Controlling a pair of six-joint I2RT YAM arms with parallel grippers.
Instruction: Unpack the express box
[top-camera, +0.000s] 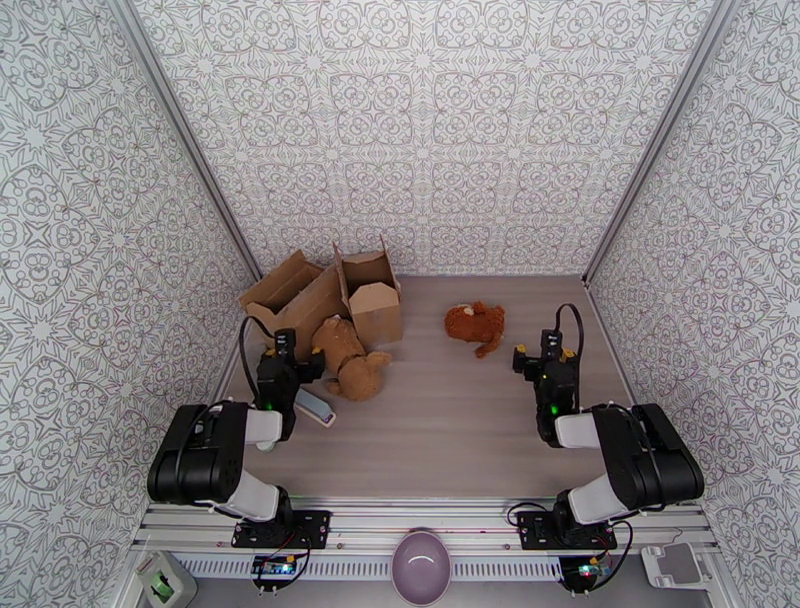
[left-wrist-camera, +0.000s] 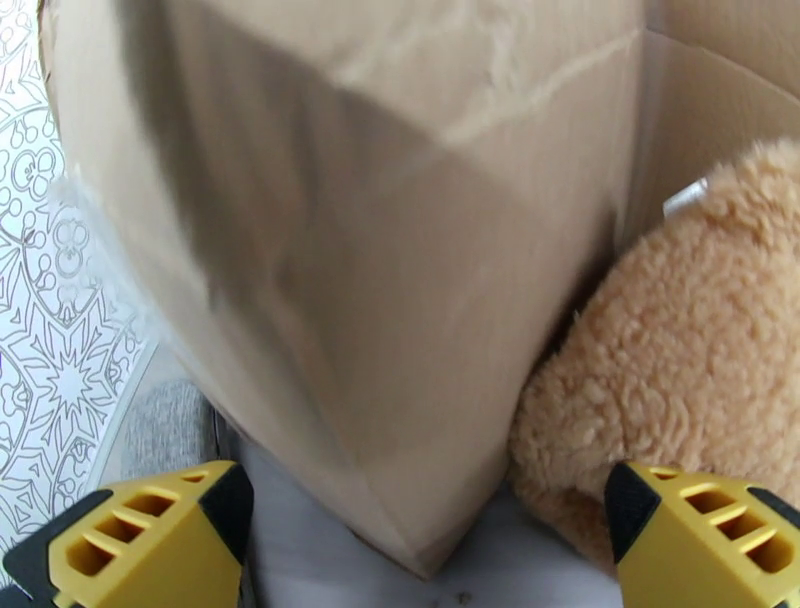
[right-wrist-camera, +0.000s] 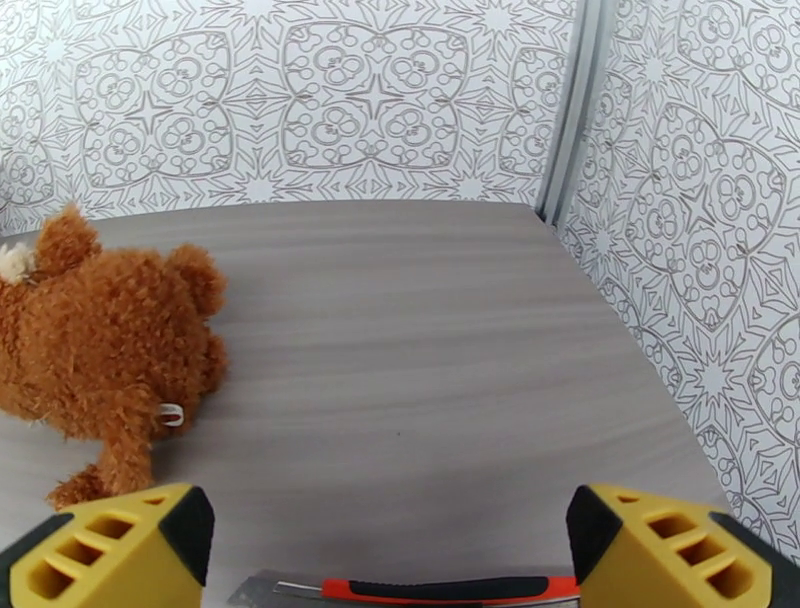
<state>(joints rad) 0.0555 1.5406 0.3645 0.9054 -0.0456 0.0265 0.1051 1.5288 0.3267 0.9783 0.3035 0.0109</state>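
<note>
**Express box (top-camera: 345, 295), opened**

My left end effector (left-wrist-camera: 425, 535), released; box corner directly ahead, tan bear (left-wrist-camera: 690, 330) touching it at frame right. My right end effector (right-wrist-camera: 390, 550), released; brown bear (right-wrist-camera: 100, 350) at left. I'd draw the tan bear clear, avoiding cardboard.

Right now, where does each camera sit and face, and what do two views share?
Top external: above, behind the bases, looking down at the table; both arms show.
Left wrist: on the left arm, facing cardboard box and tan plush; open left gripper at bottom.
Right wrist: on the right arm, facing the far corner; open right gripper, utility knife at bottom edge.
Shared: brown plush, in top and right wrist views.
</note>
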